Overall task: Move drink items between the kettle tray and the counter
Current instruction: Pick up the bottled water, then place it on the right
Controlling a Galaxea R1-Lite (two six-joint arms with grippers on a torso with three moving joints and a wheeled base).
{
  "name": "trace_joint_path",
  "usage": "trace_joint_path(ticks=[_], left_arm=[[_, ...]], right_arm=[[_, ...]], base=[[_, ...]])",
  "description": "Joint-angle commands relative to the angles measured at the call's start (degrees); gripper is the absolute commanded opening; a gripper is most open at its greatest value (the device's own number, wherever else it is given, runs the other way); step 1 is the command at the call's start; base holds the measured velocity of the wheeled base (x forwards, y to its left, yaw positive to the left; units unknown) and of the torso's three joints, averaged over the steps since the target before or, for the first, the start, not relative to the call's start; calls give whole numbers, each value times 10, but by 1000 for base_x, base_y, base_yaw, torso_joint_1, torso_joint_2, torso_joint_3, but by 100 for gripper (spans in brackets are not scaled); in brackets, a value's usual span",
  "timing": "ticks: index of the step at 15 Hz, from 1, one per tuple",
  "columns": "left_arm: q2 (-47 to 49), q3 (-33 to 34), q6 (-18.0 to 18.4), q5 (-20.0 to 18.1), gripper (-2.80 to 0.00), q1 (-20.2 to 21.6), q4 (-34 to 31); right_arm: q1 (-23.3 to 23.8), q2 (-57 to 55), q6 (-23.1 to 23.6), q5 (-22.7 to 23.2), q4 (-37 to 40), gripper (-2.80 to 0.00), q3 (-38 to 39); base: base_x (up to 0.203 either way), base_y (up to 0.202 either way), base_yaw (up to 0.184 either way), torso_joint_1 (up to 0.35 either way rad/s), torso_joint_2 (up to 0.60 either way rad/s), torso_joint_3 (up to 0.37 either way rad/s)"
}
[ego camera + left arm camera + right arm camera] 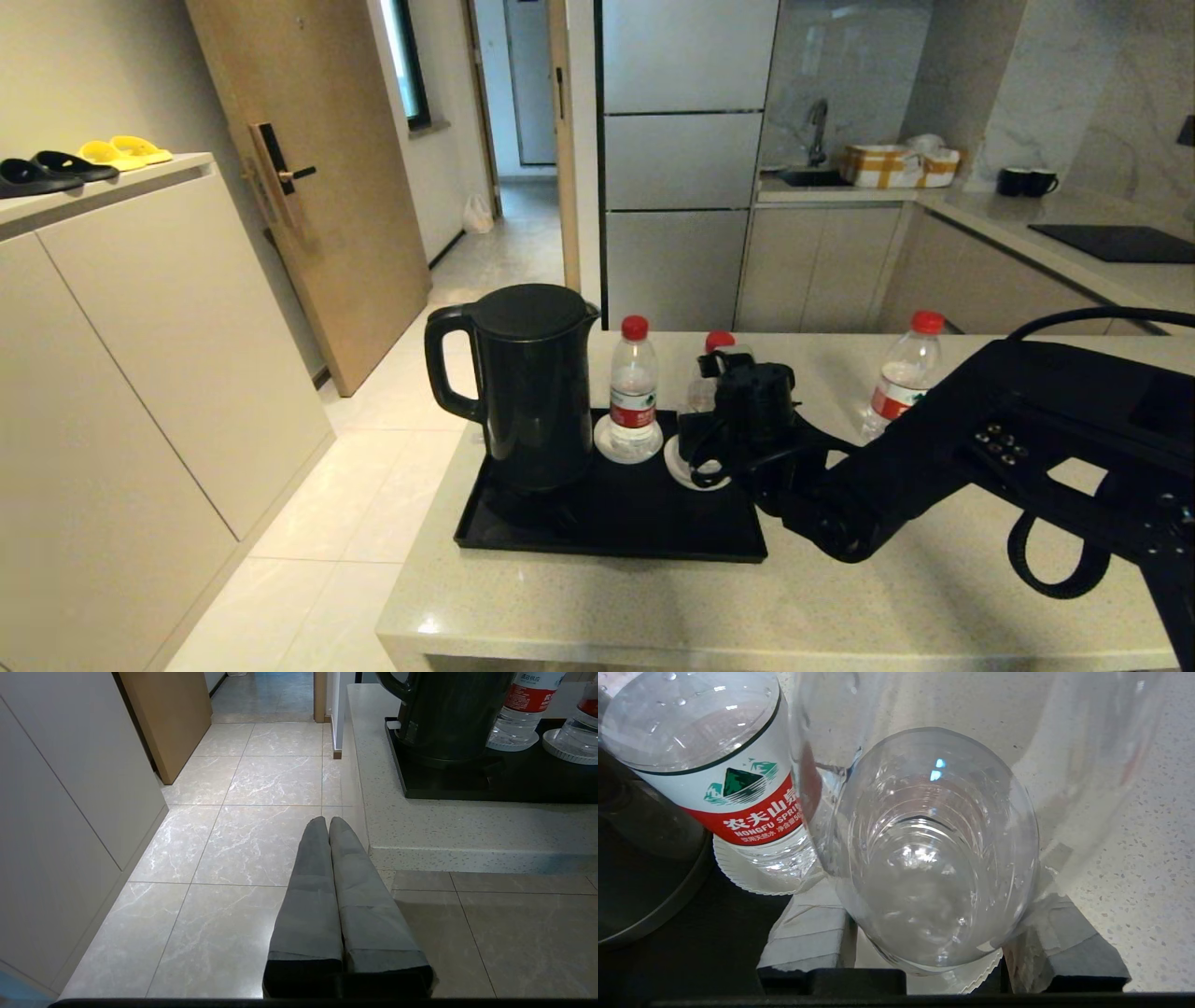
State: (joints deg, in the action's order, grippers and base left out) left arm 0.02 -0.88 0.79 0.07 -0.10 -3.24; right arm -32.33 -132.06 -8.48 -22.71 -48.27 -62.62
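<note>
On the kettle tray (523, 532), at its right far corner, the right gripper (943, 933) has its fingers on either side of the middle bottle (934, 858), which stands on a white saucer (680, 464); the pads look to be touching the bottle's sides, so I judge it grasped. The main risk is a squeeze on thin clear plastic: the wall may buckle and the bottle slip or tilt as it lifts. The saucer could cling to the base and be dragged along, then drop. The neighbouring bottle (634, 387) stands just to the left on its own saucer (625, 446), near enough that a sideways swing could knock it over, and the kettle (527, 387) beyond it limits room on that side.

Counted: three bottles, two on the tray and a third (904, 373) well apart to the right on the counter (653, 616); two saucers; one kettle; one tray. The left gripper (329, 823) hangs off the counter's left edge over the floor, fingers pressed together, holding nothing.
</note>
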Motion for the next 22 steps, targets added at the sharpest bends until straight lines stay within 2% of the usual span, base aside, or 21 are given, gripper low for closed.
trace_joint_path(ticks=[1, 5, 8, 12, 14, 17, 20, 22], left_arm=[[1, 0, 0, 0, -280, 0, 0], [1, 0, 0, 0, -280, 0, 0], [1, 0, 0, 0, -280, 0, 0], [1, 0, 0, 0, -280, 0, 0], [1, 0, 0, 0, -280, 0, 0], [1, 0, 0, 0, -280, 0, 0], [1, 0, 0, 0, -280, 0, 0], [1, 0, 0, 0, -280, 0, 0]], right_arm=[[0, 25, -1, -1, 4, -280, 2], [0, 131, -8, 0, 70, -280, 34], [0, 160, -22, -30, 74, -280, 74], [27, 206, -67, -41, 68, -280, 182], [60, 210, -89, -40, 34, -280, 231], [89, 171, -98, -37, -31, -280, 273], [110, 91, -92, -36, -125, -280, 286], [114, 55, -72, -35, -181, -280, 286]], base=[[0, 0, 0, 0, 0, 0], [0, 0, 0, 0, 0, 0], [0, 0, 0, 0, 0, 0], [0, 0, 0, 0, 0, 0], [0, 0, 0, 0, 0, 0], [0, 0, 0, 0, 0, 0], [0, 0, 0, 0, 0, 0], [0, 0, 0, 0, 0, 0]])
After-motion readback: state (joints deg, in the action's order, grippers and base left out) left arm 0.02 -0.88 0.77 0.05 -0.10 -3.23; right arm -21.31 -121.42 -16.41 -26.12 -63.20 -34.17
